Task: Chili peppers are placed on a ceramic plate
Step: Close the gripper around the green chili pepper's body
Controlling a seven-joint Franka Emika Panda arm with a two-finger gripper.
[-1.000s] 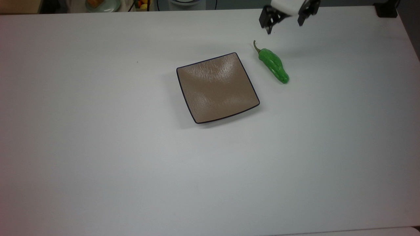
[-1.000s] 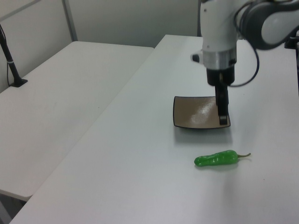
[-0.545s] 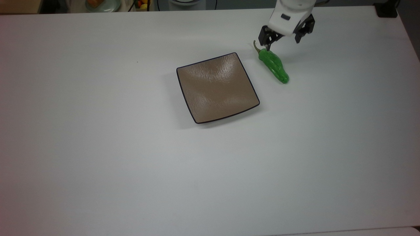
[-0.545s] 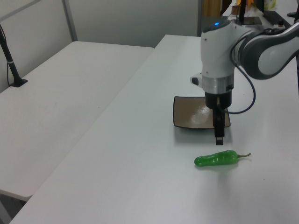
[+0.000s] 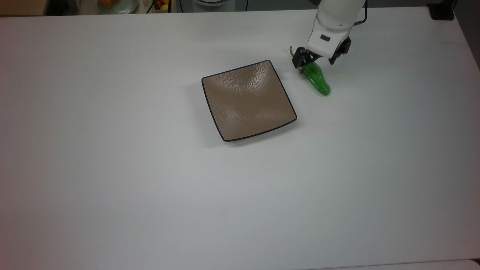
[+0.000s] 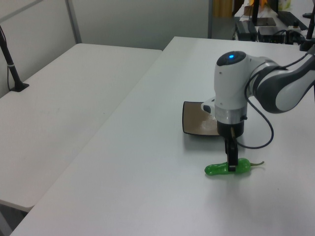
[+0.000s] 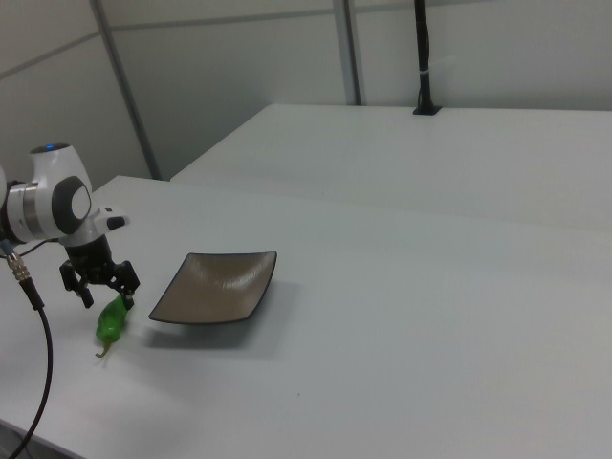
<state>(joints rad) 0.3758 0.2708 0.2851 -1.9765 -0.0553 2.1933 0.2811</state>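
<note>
Claw (image 5: 314, 61), fingers spread astride the pepper (image 5: 318, 80) lying on the surface beside the plate (image 5: 248, 100): grasp step; next, pinch, lift, carry to plate.

Tool (image 5: 314, 61) has dropped from above the worktop's far edge w/ fingers now straddling the stem end of the chili pepper (image 5: 318, 81), still a little above the worktop. In left view the arm now hides more of the ceramic plate (image 6: 192, 121).
</note>
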